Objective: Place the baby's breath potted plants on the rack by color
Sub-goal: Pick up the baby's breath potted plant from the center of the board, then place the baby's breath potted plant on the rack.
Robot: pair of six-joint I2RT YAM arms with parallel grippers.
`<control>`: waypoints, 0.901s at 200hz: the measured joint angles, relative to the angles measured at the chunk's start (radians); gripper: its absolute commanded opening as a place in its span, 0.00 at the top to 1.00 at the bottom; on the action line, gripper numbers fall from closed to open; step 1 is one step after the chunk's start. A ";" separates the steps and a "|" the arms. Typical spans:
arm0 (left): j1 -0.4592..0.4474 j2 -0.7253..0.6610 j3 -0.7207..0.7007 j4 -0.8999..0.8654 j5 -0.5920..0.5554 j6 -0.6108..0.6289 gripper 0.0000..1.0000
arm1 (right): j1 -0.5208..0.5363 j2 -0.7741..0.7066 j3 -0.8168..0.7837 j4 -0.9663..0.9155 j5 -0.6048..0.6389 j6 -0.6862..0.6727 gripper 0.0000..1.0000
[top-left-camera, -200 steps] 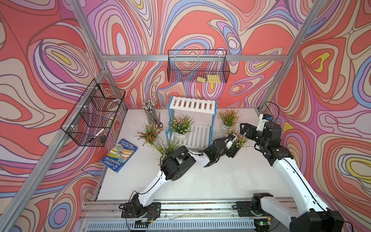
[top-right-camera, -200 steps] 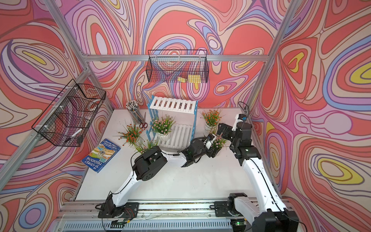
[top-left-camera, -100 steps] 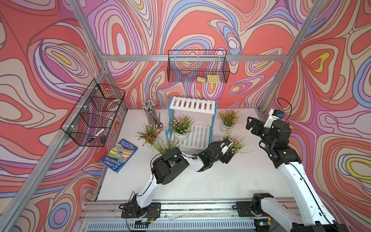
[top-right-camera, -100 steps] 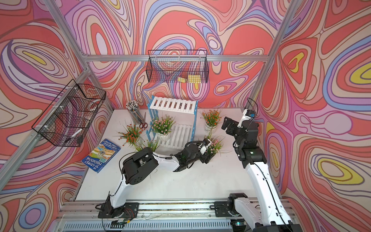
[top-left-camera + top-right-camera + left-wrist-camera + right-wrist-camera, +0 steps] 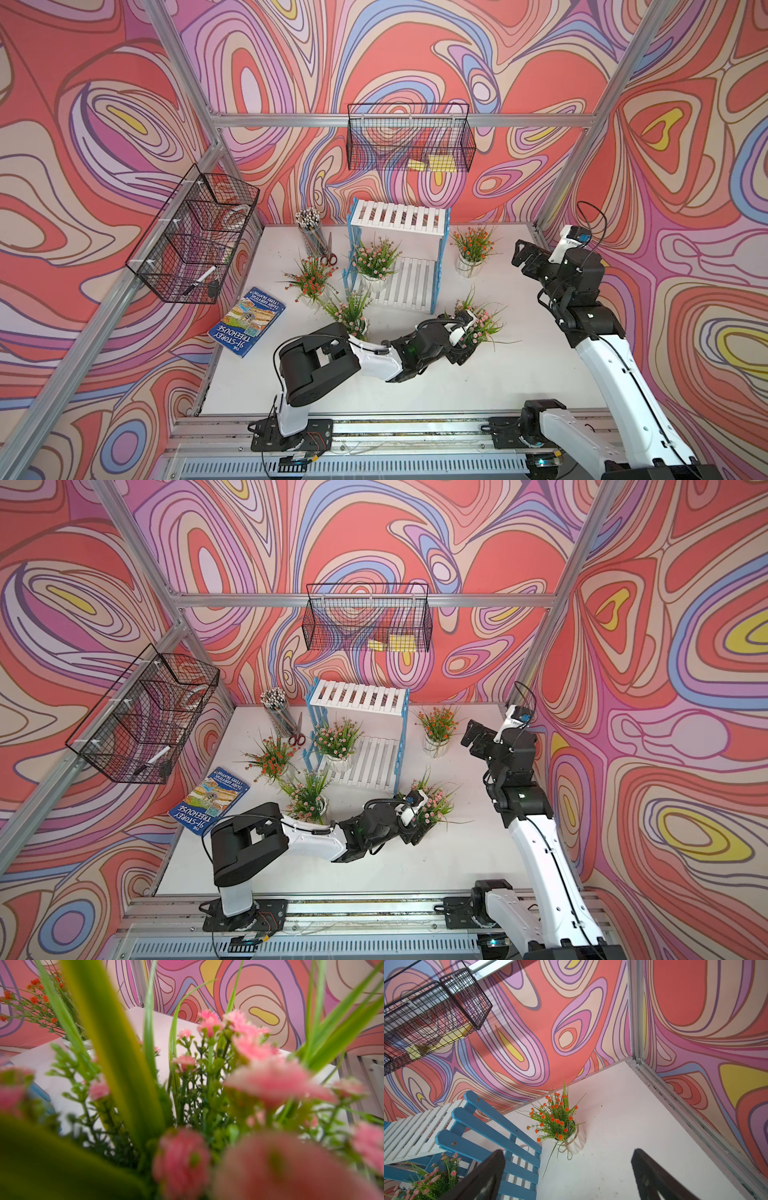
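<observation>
The rack (image 5: 399,216), white slats with blue sides, stands at the back middle with one pink baby's breath potted plant (image 5: 374,259) on its lower shelf. My left gripper (image 5: 463,348) is closed round the pot of another pink plant (image 5: 480,326) in front of the rack's right side. Its blooms (image 5: 249,1047) fill the left wrist view and hide the jaws. A third pink plant (image 5: 349,309) and an orange plant (image 5: 311,278) stand left of the rack. Another orange plant (image 5: 471,245) stands right of it. My right gripper (image 5: 524,259) hangs open and holds nothing, near that orange plant (image 5: 556,1120).
A cup of pencils (image 5: 309,232) and scissors (image 5: 330,257) sit at the back left. A blue book (image 5: 248,320) lies at the table's left edge. Black wire baskets hang on the back wall (image 5: 409,143) and on the left wall (image 5: 193,241).
My left gripper has drawn the pink plant toward the front, away from the rack. My right gripper, close beside that plant a second ago, has pulled back to the right and risen.
</observation>
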 measured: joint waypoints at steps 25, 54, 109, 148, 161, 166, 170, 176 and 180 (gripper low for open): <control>-0.016 -0.082 -0.051 -0.006 -0.030 -0.002 0.43 | 0.000 0.003 0.000 0.002 0.000 0.003 0.02; -0.032 -0.196 -0.121 -0.005 -0.066 -0.010 0.43 | 0.000 0.008 0.000 0.007 0.000 0.004 0.02; -0.048 -0.401 -0.252 -0.058 -0.156 -0.008 0.43 | 0.000 0.028 0.000 0.034 -0.003 0.018 0.02; -0.048 -0.453 -0.267 -0.082 -0.240 0.033 0.43 | 0.000 0.039 -0.005 0.050 -0.010 0.026 0.02; -0.040 -0.453 -0.267 -0.086 -0.262 0.047 0.43 | 0.000 0.042 -0.006 0.051 -0.011 0.026 0.02; -0.034 -0.453 -0.267 -0.087 -0.265 0.048 0.43 | 0.000 0.042 -0.006 0.051 -0.012 0.026 0.02; -0.028 -0.452 -0.267 -0.087 -0.269 0.048 0.43 | 0.000 0.042 -0.006 0.051 -0.012 0.026 0.02; -0.016 -0.451 -0.267 -0.085 -0.274 0.051 0.43 | 0.000 0.043 -0.006 0.051 -0.012 0.026 0.02; -0.006 -0.450 -0.267 -0.084 -0.278 0.051 0.43 | 0.000 0.043 -0.006 0.051 -0.012 0.026 0.02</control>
